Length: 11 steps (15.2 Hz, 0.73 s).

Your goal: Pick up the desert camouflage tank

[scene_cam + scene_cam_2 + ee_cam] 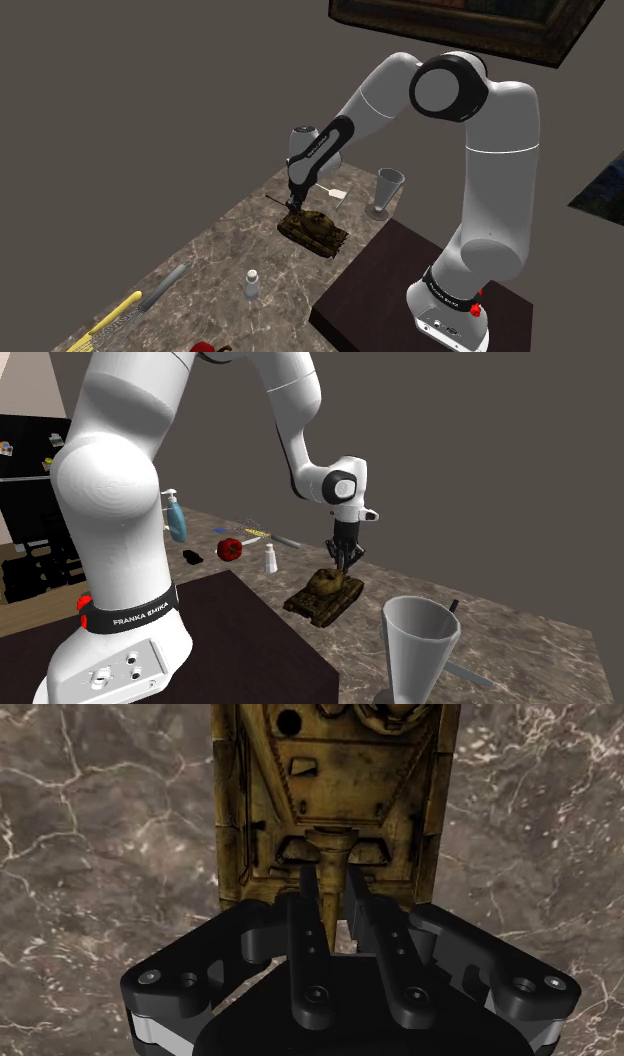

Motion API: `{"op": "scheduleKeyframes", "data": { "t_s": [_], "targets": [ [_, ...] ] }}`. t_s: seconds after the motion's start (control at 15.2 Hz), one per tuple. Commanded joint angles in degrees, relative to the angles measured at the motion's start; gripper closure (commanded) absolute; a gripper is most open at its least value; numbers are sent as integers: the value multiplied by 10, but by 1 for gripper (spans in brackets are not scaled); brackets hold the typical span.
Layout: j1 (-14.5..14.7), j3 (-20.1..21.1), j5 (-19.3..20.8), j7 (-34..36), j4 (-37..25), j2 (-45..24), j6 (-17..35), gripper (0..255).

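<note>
The desert camouflage tank (314,230) (325,595) (330,794) is a tan and brown toy resting on the dark marble counter (220,250). My black gripper (297,205) (346,562) (332,899) comes down on the tank's end towards the shoulder view's left. In the wrist view the two fingers (303,909) stand close together with the tank's gun barrel clasped between them. The hull stretches away beyond the fingertips.
A clear conical glass (388,190) (420,647) stands near the stand (380,290). A small white bottle (252,283) (270,559), a grey knife (165,287), a yellow-handled tool (115,318), a red object (229,548) and a blue bottle (176,517) lie further along the counter.
</note>
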<state>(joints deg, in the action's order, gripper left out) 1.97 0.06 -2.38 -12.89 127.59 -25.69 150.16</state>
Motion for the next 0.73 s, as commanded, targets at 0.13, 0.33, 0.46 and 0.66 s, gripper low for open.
{"op": "scheduleKeyframes", "data": {
  "t_s": [0.13, 0.33, 0.46, 0.66],
  "targets": [
    [0, -1, 1, 1, 4, 28, -23, 255],
    [1, -1, 2, 2, 7, 49, -42, 255],
    [1, -1, 2, 3, 7, 63, -55, 255],
    [1, -2, 3, 4, 7, 83, -74, 255]
  ]
}}
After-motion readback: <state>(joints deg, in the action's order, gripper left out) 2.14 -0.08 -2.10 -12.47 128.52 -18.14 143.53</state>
